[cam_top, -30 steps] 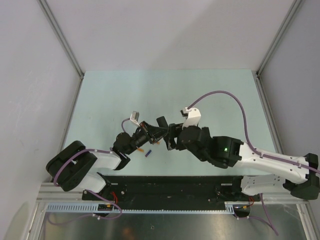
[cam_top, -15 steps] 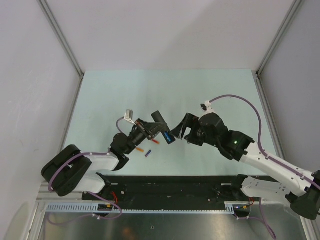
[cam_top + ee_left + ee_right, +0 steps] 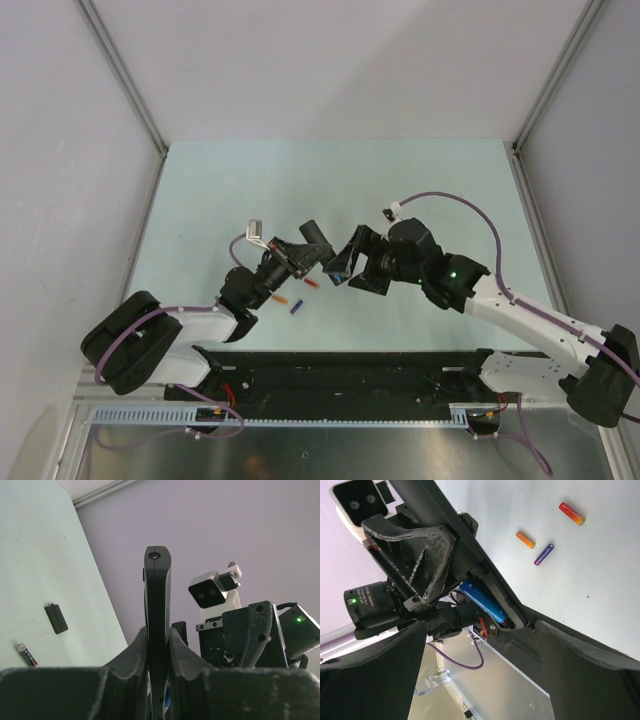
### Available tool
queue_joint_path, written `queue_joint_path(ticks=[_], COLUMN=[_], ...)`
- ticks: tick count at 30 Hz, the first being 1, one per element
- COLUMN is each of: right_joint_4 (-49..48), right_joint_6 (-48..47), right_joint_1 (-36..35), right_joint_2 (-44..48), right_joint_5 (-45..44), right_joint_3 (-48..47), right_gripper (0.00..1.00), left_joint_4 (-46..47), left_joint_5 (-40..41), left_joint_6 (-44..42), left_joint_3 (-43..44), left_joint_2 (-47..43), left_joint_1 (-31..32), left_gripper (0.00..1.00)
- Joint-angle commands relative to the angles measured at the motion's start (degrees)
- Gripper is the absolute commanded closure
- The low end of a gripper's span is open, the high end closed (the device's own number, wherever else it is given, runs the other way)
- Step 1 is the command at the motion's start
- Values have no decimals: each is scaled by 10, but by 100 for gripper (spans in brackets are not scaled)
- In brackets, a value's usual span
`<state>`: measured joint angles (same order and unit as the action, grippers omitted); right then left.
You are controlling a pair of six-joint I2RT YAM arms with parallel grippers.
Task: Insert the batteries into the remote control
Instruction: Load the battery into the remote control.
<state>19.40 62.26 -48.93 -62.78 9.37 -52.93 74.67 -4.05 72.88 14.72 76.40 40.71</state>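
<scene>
My left gripper (image 3: 303,256) is shut on the black remote control (image 3: 318,243) and holds it tilted above the table. In the left wrist view the remote (image 3: 157,595) stands edge-on between the fingers (image 3: 182,647). In the right wrist view the remote's (image 3: 447,527) open compartment holds a blue battery (image 3: 482,601). My right gripper (image 3: 340,268) is open and empty, right next to the remote's lower end; its jaws (image 3: 479,632) stand wide apart. A red battery (image 3: 571,513), an orange one (image 3: 525,539) and a purple one (image 3: 543,554) lie on the table.
The loose batteries lie near the front edge of the table below the left gripper; the purple one (image 3: 296,307) is nearest that edge. A small black battery cover (image 3: 56,618) and one more battery (image 3: 26,655) lie on the table in the left wrist view.
My right gripper drew back to the right from the remote, then came back close to its lower end. The left gripper lifted the remote slightly and kept hold of it.
</scene>
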Motion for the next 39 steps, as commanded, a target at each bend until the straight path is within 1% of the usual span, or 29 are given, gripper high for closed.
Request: queue_joint_path(ticks=[1,7,11,18,39], right_joint_4=[-24,-32,-43,-46,-67], right_joint_6=[11,22,30,30,43], right_joint_1=[4,12,15,18,23], right_joint_2=[-13,-25,-26,-35,-44], right_joint_5=[13,5,-2,-5,-10], right_joint_3=[4,8,14,18,26], right_gripper=[7,11,16,21,22], left_joint_4=[134,134,134,133,135], left_joint_5=[3,1,-1,-3,-3], left_joint_6=[-15,-13,-9,-9,-10], left_joint_3=[-1,-8,-10,-11,-14], left_joint_2=[-10,-15,-19,-20,-22], left_joint_1=[-1,-1,-1,-1,-1], left_gripper=[100,100,100,100,100])
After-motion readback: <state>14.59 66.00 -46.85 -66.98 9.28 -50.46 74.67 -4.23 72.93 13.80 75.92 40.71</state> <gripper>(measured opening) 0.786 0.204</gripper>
